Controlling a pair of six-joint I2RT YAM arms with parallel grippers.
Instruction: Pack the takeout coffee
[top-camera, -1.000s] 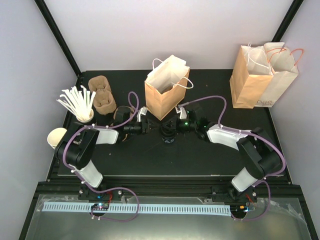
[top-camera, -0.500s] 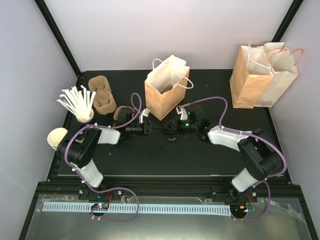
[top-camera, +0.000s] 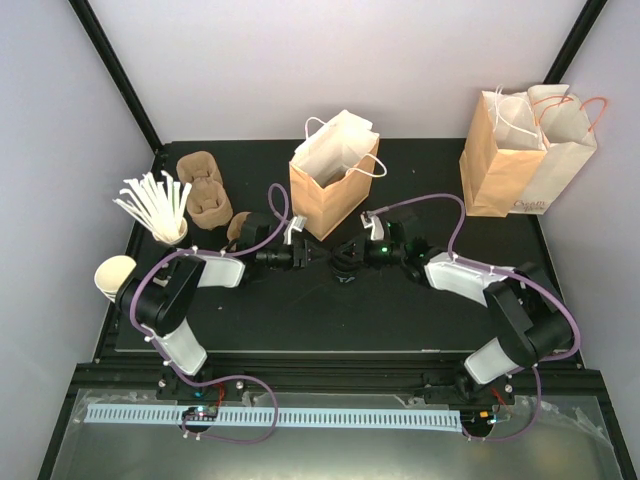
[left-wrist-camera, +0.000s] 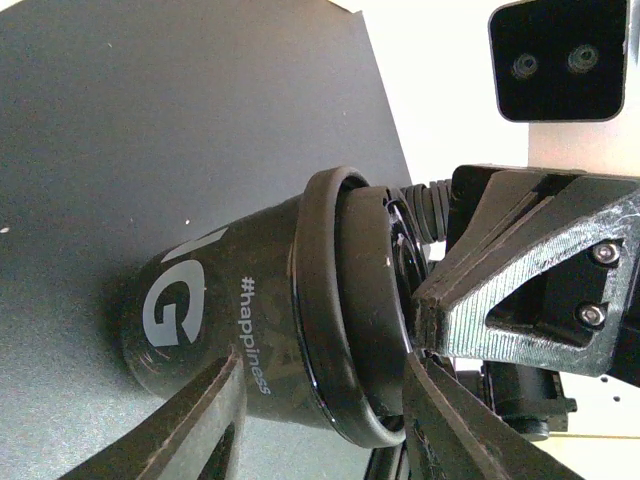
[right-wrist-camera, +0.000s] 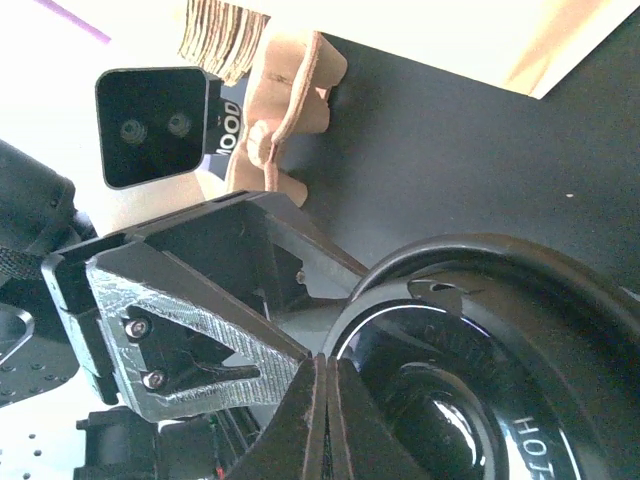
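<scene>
The small takeout coffee cup (left-wrist-camera: 250, 340) has a black band printed with pale "#happiness" lettering and a large G, and it wears a glossy black round plastic lid (right-wrist-camera: 480, 400). It rests on the black bench (top-camera: 300, 320), just in front of the open brown paper bag (top-camera: 325, 200). The left claw (left-wrist-camera: 320, 385) is open beside it. The right claw (right-wrist-camera: 322, 400), clenched tight, touches the lid's rim with its tips.

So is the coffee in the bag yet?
Not yet. Done: the lid is on the coffee cup. In hand: nothing; the left gripper is open beside the cup, and the right gripper, shut, has its tips at the lid. Left: the cup is outside the open paper bag, just in front of it, so it has to go inside.
</scene>
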